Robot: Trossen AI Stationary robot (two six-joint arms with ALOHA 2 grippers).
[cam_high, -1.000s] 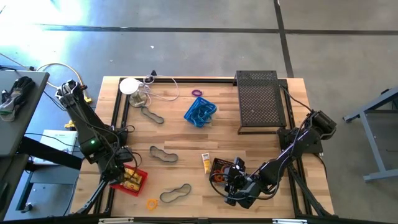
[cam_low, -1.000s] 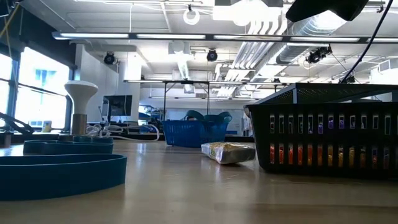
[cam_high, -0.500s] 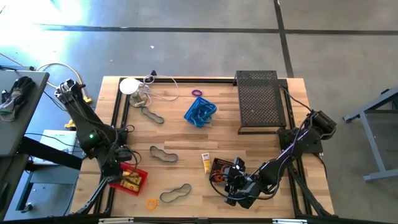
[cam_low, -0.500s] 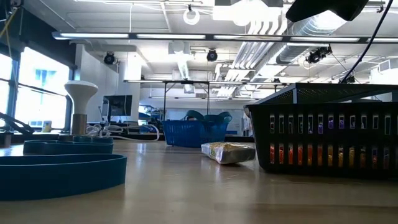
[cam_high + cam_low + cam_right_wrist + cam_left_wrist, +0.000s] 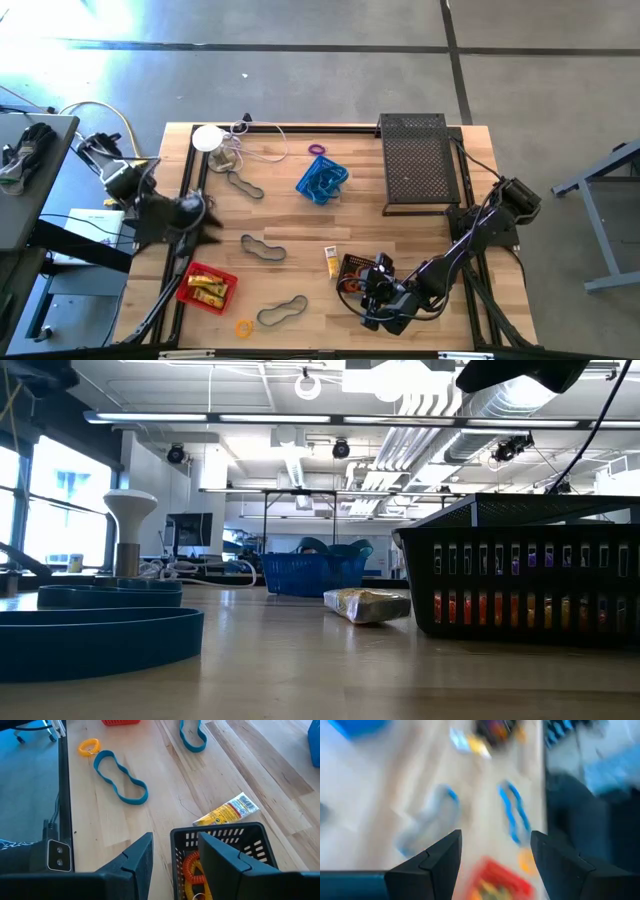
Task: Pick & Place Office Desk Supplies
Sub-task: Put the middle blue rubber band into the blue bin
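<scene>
Bands (teal-blue, floppy loops) lie mid-tabletop; light and limp, best pinched across one strand. Left pincer hangs released above the red basket; right pincer hovers above the black basket.

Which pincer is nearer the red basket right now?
Left. The left pincer hangs just beyond the red basket, open and empty; the right pincer is across the table, at the black basket.

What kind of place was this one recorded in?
Probably a lab or industrial workshop: bare concrete floor around the wooden table, exposed ceiling ducts and strip lights, more benches beyond.
</scene>
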